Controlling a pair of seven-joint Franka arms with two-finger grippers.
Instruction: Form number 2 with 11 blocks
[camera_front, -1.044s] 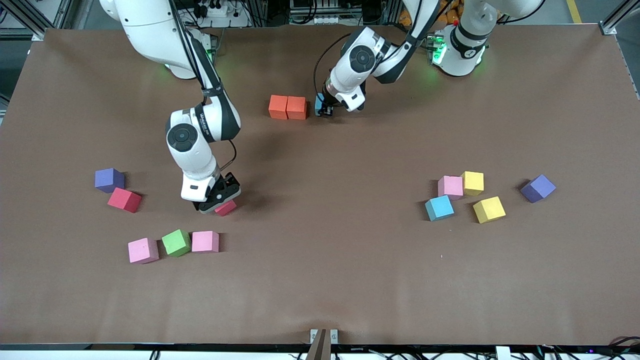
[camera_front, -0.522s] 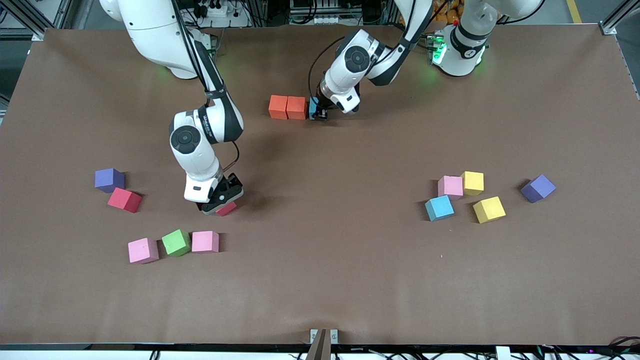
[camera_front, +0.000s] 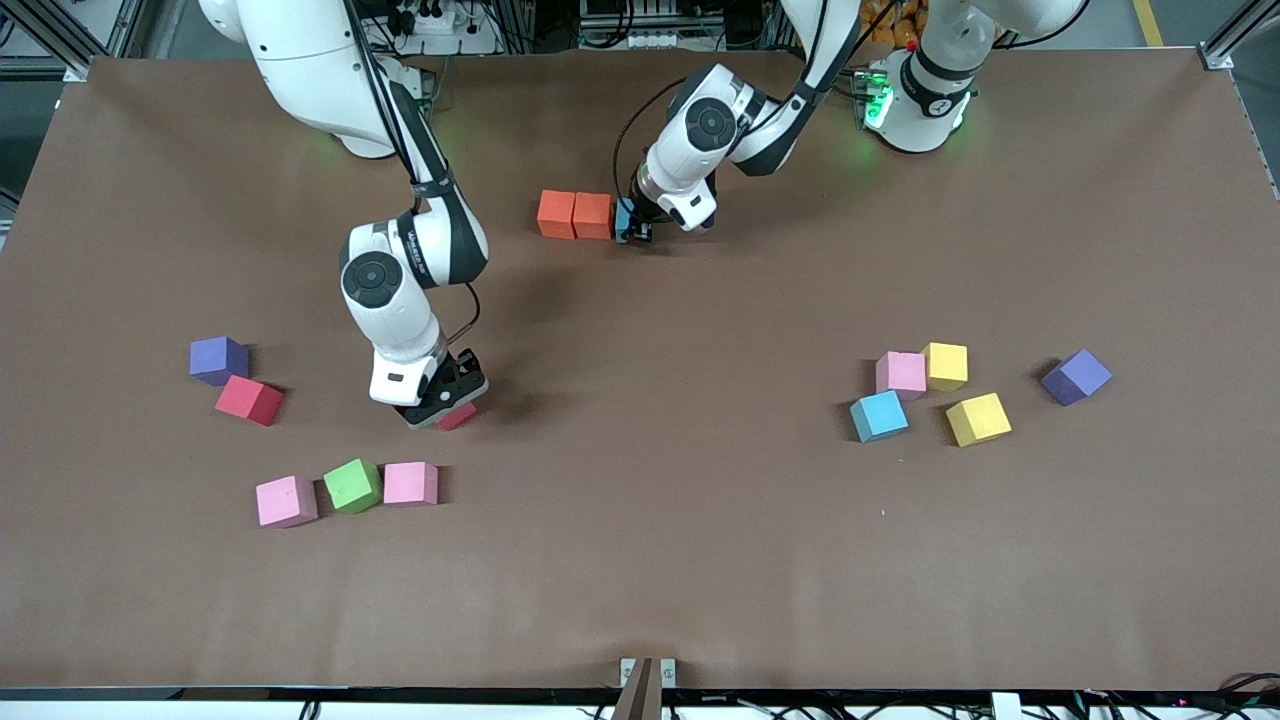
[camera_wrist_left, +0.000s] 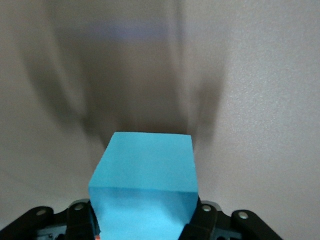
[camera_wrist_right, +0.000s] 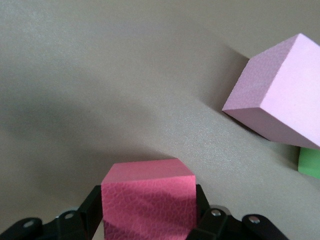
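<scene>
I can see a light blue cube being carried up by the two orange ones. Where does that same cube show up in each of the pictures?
Front view: the held light blue cube sits between the left gripper fingers, right beside the two orange cubes.
Left wrist view: it fills the lower middle, fingers on both sides.
Right wrist view: not in it; that one shows a red cube.
Shared landmark: the brown table.

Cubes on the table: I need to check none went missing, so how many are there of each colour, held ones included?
Orange: 2
Light blue: 2, one in the left gripper
Crimson red: 2, one at the right gripper
Pink: 3
Green: 1
Yellow: 2
Purple: 2
Total: 14
</scene>
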